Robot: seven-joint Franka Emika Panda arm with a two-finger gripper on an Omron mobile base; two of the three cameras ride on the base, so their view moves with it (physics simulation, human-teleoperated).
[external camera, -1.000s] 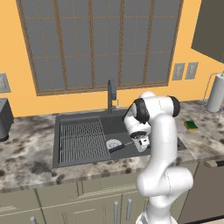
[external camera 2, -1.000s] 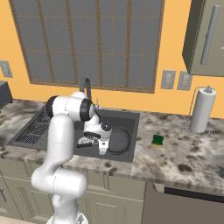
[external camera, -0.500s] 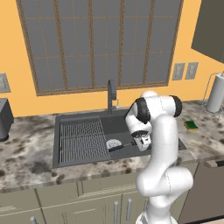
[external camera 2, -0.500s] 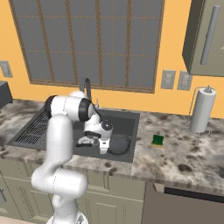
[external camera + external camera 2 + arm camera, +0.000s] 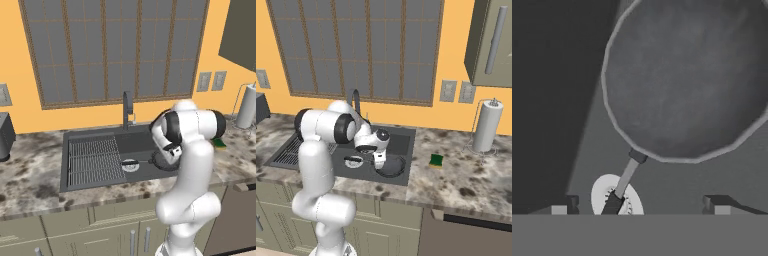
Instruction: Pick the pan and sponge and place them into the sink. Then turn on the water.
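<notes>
The dark grey pan [image 5: 687, 80] lies flat in the sink [image 5: 135, 142], at the basin's right end, its black handle [image 5: 626, 179] reaching toward the silver drain [image 5: 601, 196]. My gripper [image 5: 639, 206] hangs just above it, open, with the fingers [image 5: 562, 206] wide apart on either side of the handle's end and not touching it. From the base cameras the gripper [image 5: 378, 161] sits over the pan [image 5: 392, 167] inside the sink [image 5: 401, 142]. The yellow and green sponge [image 5: 436, 160] rests on the counter right of the basin; the left base view shows the sponge [image 5: 218, 143] behind the arm.
A ribbed draining grid [image 5: 94, 159] covers the sink's left half. The faucet [image 5: 128, 107] stands behind the basin. A paper towel roll [image 5: 486, 126] stands at the far right of the counter. A dark appliance [image 5: 4, 135] stands at the far left.
The hand has shifted a little up and to the right over the sink. The pan stays in the basin. The sponge has not moved.
</notes>
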